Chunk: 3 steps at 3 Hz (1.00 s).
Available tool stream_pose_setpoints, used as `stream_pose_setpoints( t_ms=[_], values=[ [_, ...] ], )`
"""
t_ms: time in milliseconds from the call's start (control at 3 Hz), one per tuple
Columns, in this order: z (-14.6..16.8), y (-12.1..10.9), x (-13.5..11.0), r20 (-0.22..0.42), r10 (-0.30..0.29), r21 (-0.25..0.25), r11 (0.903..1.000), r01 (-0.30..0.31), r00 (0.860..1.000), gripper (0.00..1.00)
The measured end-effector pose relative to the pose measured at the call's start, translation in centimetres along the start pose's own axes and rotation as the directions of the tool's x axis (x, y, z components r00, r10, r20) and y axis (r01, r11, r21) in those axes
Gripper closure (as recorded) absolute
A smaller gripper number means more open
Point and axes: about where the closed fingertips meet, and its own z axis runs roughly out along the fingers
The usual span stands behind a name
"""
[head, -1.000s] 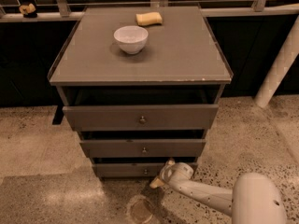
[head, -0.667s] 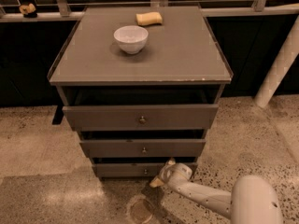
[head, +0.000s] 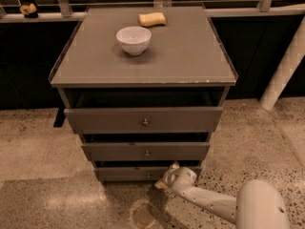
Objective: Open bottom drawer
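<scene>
Bottom drawer (head: 126,174) sits lowest in the cabinet (head: 190,61), just above the floor (head: 43,147), under the middle drawer (head: 119,151) and the top drawer (head: 105,120). Its front is the smallest of the three, with a tiny knob (head: 148,175) at centre. It looks shut or very nearly so; a dark gap shows above it, and none of its inside is visible.

The gripper (head: 165,179) is low at the drawer's front, just to the right of the knob, at the end of the white arm (head: 209,205) that reaches in from the lower right. It is apart, not clamped on the knob, though whether it is closing, I cannot tell; it seems beside the knob rather than on it.

Risks, as I judge them:
- The knob is small and round. A grasp that is off to the right would close on nothing or slide off as the pull starts, leaving the drawer where it is.
- The arm comes in at a slant. A pull along that line instead of straight out could skew the drawer and jam it.
- The middle drawer's front hangs close above, so a gripper set too high could catch it or drag the wrong drawer.
- A hard tug might jolt the cabinet and shift the bowl (head: 134,39) and sponge (head: 152,19) on top.

No brands, labels or writing can be read anywhere.
</scene>
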Motion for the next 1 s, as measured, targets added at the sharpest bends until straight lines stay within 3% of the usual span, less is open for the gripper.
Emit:
stream_pose_setpoints(
  t_ms=[1000],
  values=[
    [-0.01,0.0,-0.01,0.0,0.0,0.0,1.0,0.0,1.0,0.89]
  ],
)
